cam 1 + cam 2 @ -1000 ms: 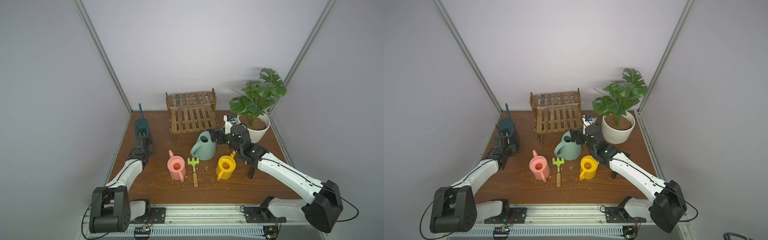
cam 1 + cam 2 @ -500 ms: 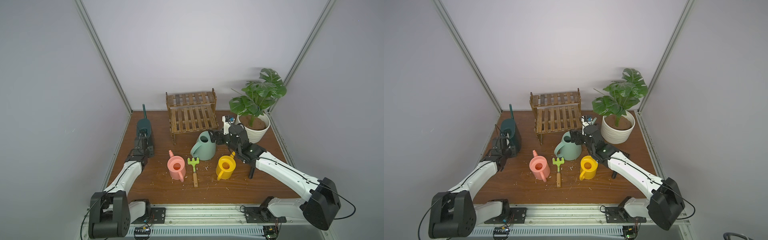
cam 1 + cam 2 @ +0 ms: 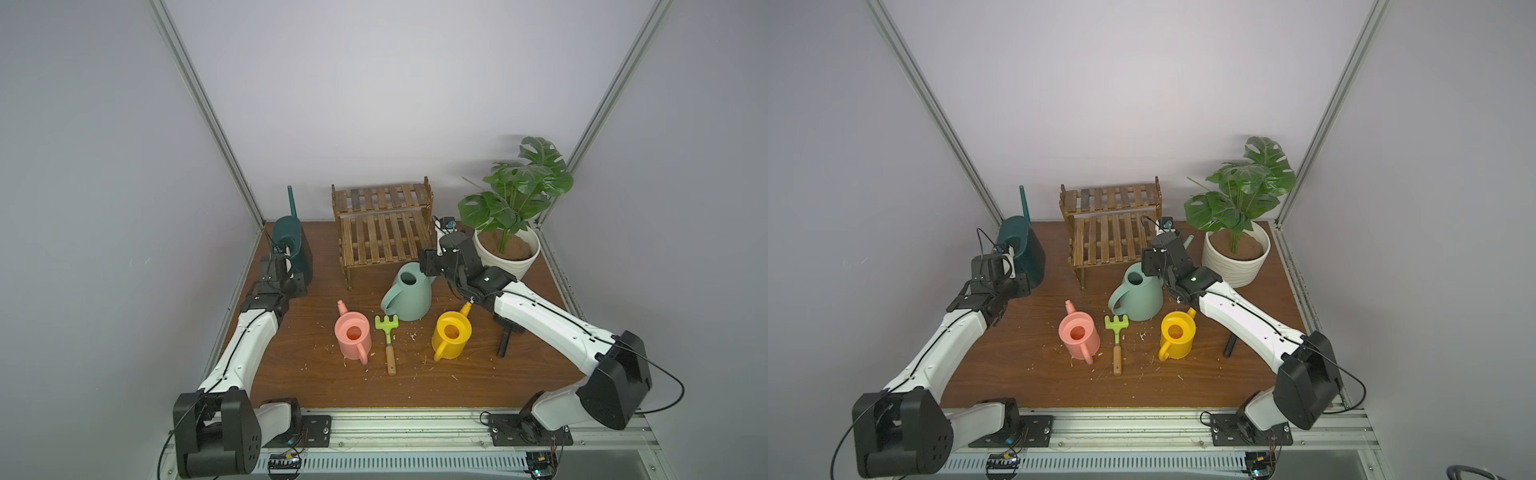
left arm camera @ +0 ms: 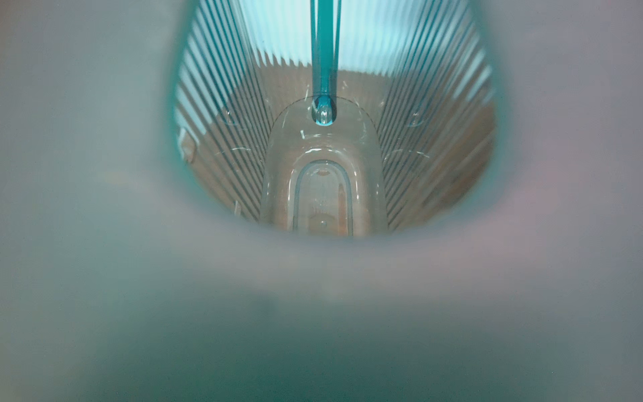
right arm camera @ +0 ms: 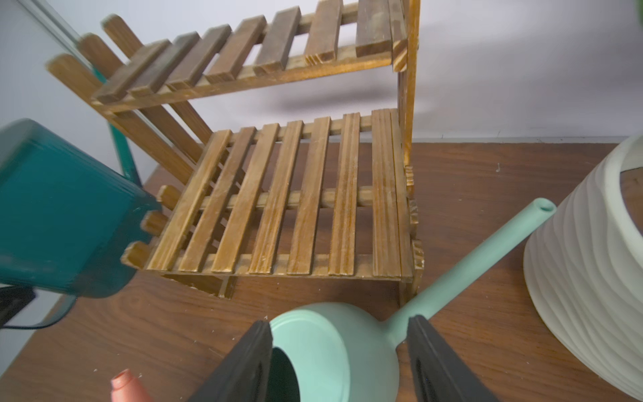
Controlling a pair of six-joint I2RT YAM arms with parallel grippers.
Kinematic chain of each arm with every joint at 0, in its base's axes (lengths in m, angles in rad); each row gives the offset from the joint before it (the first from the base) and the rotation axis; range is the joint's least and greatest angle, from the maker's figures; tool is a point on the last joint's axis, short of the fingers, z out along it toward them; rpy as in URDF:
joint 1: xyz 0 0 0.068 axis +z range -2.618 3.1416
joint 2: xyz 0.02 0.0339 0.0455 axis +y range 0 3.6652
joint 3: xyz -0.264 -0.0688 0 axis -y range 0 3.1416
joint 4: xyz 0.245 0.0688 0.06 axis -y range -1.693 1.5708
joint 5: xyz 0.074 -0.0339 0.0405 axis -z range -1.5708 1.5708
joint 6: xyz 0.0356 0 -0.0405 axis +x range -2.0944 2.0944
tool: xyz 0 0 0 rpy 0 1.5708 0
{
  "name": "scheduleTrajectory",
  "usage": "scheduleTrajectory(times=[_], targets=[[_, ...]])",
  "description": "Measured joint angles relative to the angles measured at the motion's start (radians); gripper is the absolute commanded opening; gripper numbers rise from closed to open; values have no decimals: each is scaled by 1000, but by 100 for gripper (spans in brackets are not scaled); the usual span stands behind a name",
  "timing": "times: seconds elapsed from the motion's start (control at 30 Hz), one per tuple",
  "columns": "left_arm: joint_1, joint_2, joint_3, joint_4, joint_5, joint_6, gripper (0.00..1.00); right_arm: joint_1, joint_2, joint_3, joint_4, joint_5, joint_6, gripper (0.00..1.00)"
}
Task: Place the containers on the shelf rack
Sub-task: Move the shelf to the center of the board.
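Narrower than a sec ago, the right gripper [image 5: 339, 322] hovers above the smooth, conical mint can [image 3: 409, 297], standing just in front of the slatted wood rack [image 3: 382, 241]; it clamps nothing. The left gripper [image 3: 286, 268] pinches the ribbed, translucent teal can [image 3: 291, 239], left of rack.

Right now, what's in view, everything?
shelf rack: 1, brown wood, back centre
dark teal watering can: 1, teal, left of rack
mint green watering can: 1, mint, before rack
pink watering can: 1, pink, front left
yellow watering can: 1, yellow, front right
toy rake: 1, green, wooden handle, between pink and yellow
potted plant: 1, green, white pot, back right
black tool: 1, black, right of yellow
table: 1, brown
left gripper: 1, black, on teal can's rim
right gripper: 1, black, above mint can
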Motion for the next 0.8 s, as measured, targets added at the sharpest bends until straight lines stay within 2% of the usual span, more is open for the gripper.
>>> scheduleTrajectory(times=[0.3, 0.5, 0.8], targets=[[1, 0, 66, -80, 43, 5, 0, -13, 150, 170, -130, 111, -22, 62], [1, -4, 100, -139, 70, 32, 0, -79, 242, 254, -185, 94, -32, 61], [2, -116, 102, -189, 180, 100, 0, -130, 377, 375, -265, 26, -65, 55]])
